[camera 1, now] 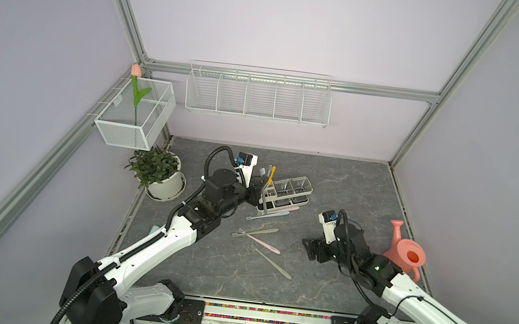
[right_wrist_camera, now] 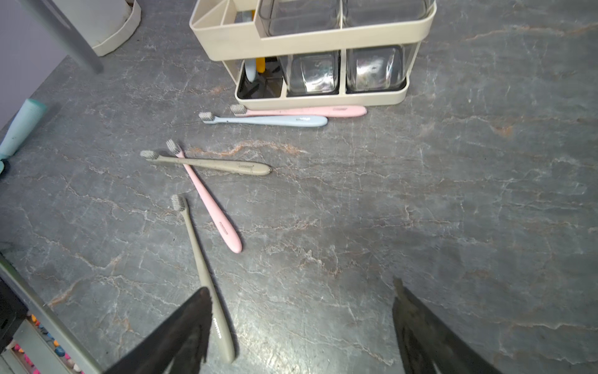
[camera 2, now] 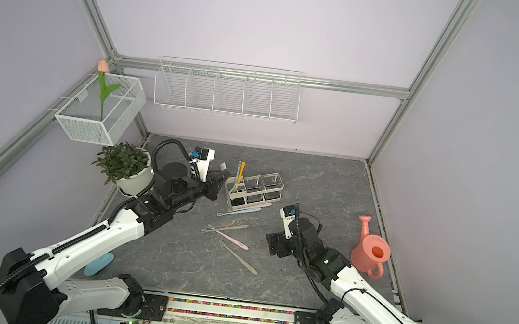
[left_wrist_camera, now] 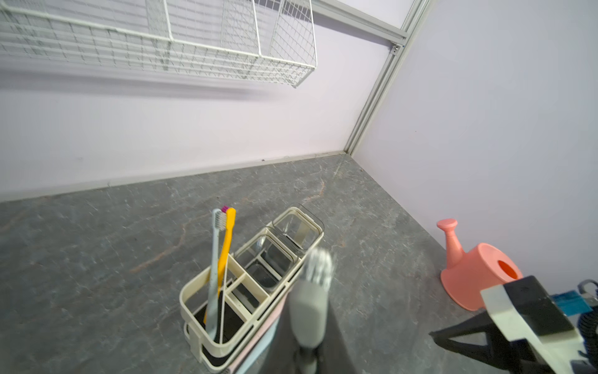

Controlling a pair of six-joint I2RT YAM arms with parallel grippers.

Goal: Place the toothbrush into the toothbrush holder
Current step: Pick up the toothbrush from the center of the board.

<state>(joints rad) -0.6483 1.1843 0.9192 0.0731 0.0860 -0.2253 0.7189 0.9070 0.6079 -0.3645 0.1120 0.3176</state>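
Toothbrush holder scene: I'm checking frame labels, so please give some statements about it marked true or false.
A yellow toothbrush stands in the toothbrush holder. True.
The left tool is empty. False: the left tool is shut on a grey toothbrush.
The right tool is open and holds nothing. True.
The clear cups hold toothbrushes. False: both clear cups look empty.
The pink watering can lies on its side. False: the watering can stands upright.

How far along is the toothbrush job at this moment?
Done: a yellow toothbrush and a pale blue one stand in the toothbrush holder. In hand: the left gripper is shut on a grey toothbrush near the holder. Left: five toothbrushes lie on the table; the right gripper is open near them.
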